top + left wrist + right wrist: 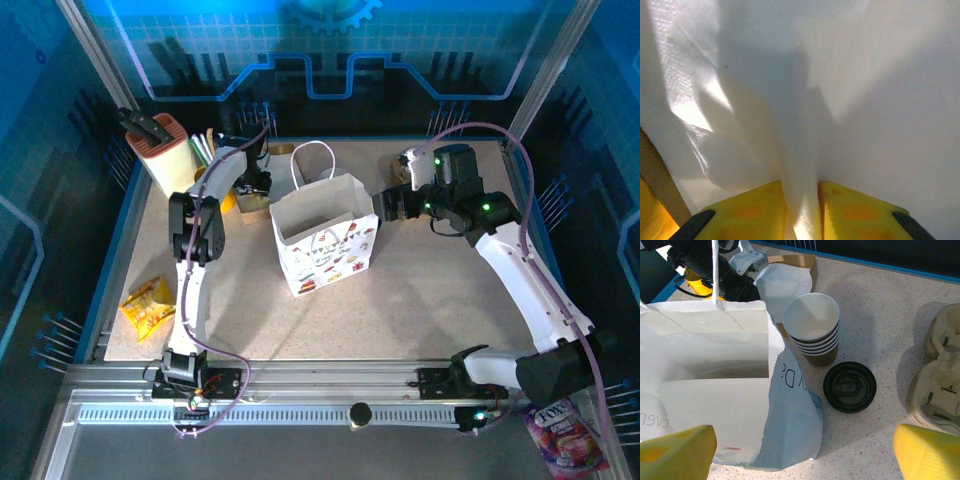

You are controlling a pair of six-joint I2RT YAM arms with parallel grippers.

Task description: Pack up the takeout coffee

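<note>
bench (430, 300) speckled beige | centre: white paper bag (325, 245) upright | behind it: stacked paper cups (812, 332), black lid (849, 387) just beside | left: knife block (160, 150), yellow snack packet (148, 305)

The bench (430, 300) has a pale beige top with fine speckles, and bright light from above leaves soft shadows on it. A blue edging (108, 262) frames its left, far and right sides; in the right wrist view the same blue edging (875, 263) borders the speckled bench (890, 315) against darkness beyond. Along the near side runs a silver aluminium rail (320, 372), with a slotted strip (300, 412) just below it. Two metal posts (98, 50) slant up at the far corners. Behind them a translucent back panel (200, 40) glows blue, marked with lighter outlines and a gear emblem (330, 10).
</note>
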